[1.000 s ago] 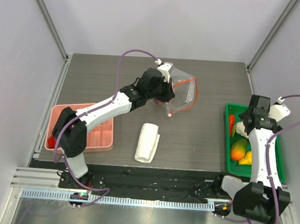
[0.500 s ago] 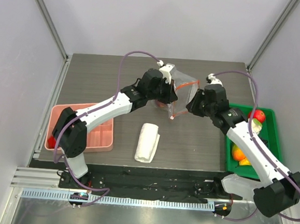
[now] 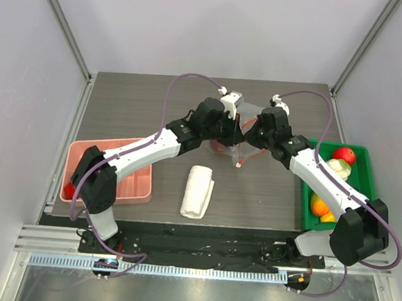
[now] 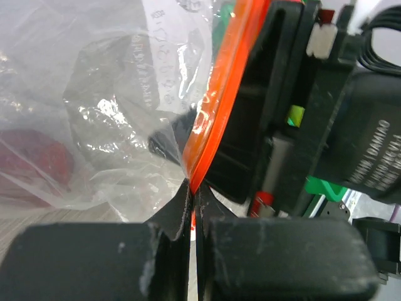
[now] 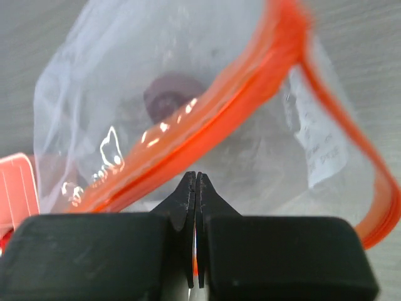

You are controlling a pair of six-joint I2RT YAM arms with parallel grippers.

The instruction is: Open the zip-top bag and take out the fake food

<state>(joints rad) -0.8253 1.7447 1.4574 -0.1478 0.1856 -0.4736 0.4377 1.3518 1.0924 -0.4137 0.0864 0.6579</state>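
Dark grey wood-grain table [image 3: 120, 109] fills your top view; both arms reach in over its middle and meet there

- Pink compartment tray [image 3: 111, 145]: near left edge of the table, a small red piece in its near left corner
- Green bin [image 3: 305, 193]: right edge of the table, beside your right arm
- Folded white cloth [image 3: 198, 191]: lies flat near centre, nearer the bases than the bag and apart from it
- Zip-top bag [image 3: 242, 141]: held by your left gripper over the middle of the table; clear plastic, crinkled and glinting
- Left gripper [image 4: 192, 188]: fingers pressed together, pinching the bag's edge right at the zip strip [image 4: 219, 94]
- Right gripper [image 5: 195, 182]: fingers likewise closed tight, a sliver of orange visible between them; it points into the bag's open mouth, and from this wrist you see the strip parted into an open loop
- Fake food [image 3: 345, 155]: several pieces in the bin, red at the far end, orange and yellow nearer; one dark reddish piece [image 5: 172, 94] shows through the plastic inside the bag
- White slider [image 3: 239, 165]: at the strip's near end, just below the two grippers
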